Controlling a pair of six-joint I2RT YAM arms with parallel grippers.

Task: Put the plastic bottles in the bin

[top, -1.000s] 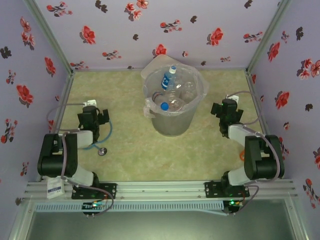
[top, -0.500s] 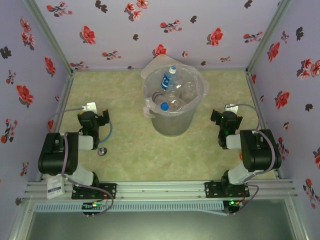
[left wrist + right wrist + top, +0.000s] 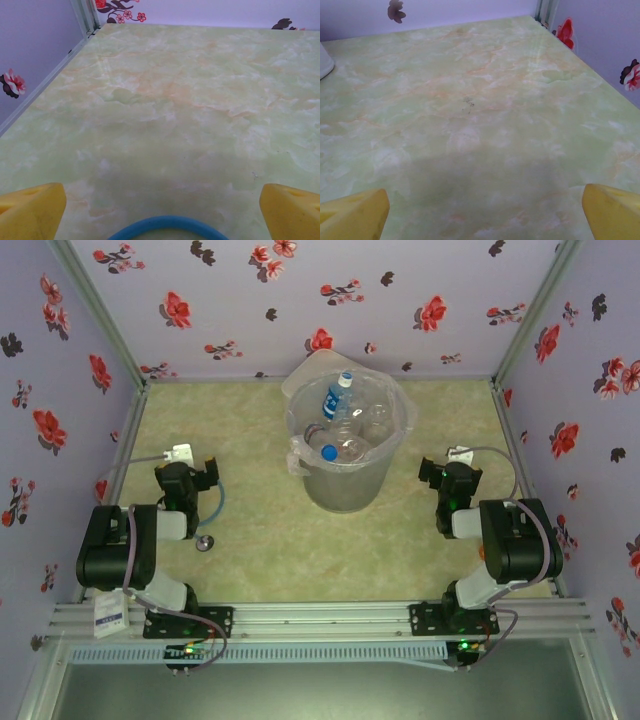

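Setting: a green marbled table boxed in by lilac walls printed with red flowers, seen from overhead.

Bin: the translucent grey bin stands upright at upper centre of the overhead frame, between the two arms and well apart from both. A clear bag lines it and folds out over the rim.

Plastic bottles: the plastic bottles lie heaped inside the bin. One with a blue label and blue cap leans up against the far rim; a second blue cap shows lower left in the pile. The rest look clear, and an exact count cannot be made.

Left gripper: the left gripper sits at middle left of the overhead frame. In the left wrist view its jaws are spread wide with nothing between them, and the yellow fingertips show at the two lower corners over bare table.

Blue cable: a blue cable curves just beside the left arm; its loop shows at bottom centre of the left wrist view.

Disc: a small round grey disc lies on the table at lower left, near the left arm.

Right gripper: the right gripper sits at middle right of the overhead frame. In the right wrist view it is fully spread and empty-handed, its yellow pads in the lower corners, above its own shadow on the table.
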